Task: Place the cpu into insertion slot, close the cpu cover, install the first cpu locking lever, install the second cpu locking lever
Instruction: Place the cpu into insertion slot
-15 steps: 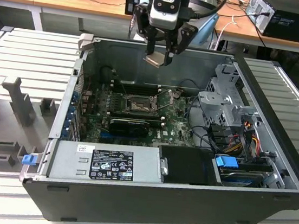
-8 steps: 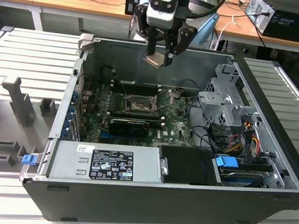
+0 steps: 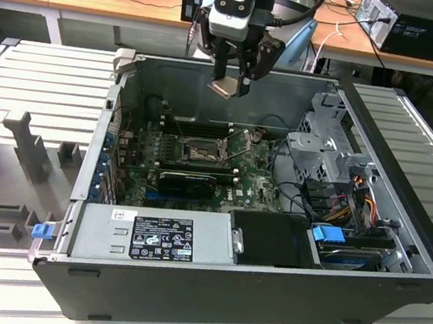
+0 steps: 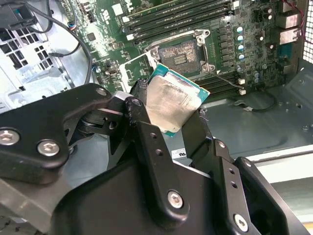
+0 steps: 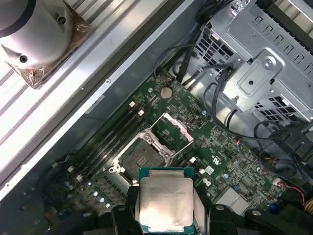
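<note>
In the exterior view, an open computer case (image 3: 209,284) lies on a grey ribbed surface (image 3: 45,78). The hand (image 3: 233,81) hangs above the far side of the case. Its two black fingers (image 3: 222,66) are shut on the cpu (image 3: 227,89), which is up in the air and tilted. Down below, the slot (image 3: 199,154) sits on the green board (image 3: 257,184), near the middle of the case. The cpu is well above the slot and not in it. In the second wrist view, the hand (image 4: 171,112) pinches the cpu (image 4: 171,98) by two of its sides, with the silver top facing the camera. The slot (image 4: 180,55) lies past the cpu and looks bare inside. Long black memory slots (image 4: 186,17) run beside it. In the first wrist view, the hand (image 5: 166,213) grips the cpu (image 5: 164,203) by its sides. The slot (image 5: 139,152) is just past the cpu on the board. The cover (image 5: 177,123) stands open, tipped up at one edge of the slot. A metal drive cage (image 5: 264,73) sits off to the side.
</note>
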`<state>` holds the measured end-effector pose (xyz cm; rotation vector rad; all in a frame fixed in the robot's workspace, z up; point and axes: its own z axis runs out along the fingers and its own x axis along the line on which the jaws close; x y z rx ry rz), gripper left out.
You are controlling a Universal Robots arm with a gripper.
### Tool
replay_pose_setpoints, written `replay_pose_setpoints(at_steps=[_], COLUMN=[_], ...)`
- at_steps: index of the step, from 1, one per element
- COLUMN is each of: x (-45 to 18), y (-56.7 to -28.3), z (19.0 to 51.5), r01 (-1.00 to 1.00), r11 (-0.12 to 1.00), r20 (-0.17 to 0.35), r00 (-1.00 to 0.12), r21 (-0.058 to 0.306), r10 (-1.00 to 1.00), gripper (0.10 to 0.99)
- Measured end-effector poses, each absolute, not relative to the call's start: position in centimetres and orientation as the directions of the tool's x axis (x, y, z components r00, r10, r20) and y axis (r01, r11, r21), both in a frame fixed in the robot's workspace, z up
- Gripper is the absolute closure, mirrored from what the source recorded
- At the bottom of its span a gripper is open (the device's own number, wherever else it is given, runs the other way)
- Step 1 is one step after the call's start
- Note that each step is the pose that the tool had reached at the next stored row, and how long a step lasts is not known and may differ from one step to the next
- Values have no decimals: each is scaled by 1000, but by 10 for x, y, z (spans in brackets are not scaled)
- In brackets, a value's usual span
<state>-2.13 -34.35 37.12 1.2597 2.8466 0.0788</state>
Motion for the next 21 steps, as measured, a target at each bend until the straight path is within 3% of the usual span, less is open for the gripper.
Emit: replay_pose_setpoints(at_steps=[21], x=[-21], y=[-344], z=[371], r01=[837], r11=[545], r20=[-7], r00=[-545], r21=[56], r10=[838], gripper=[557])
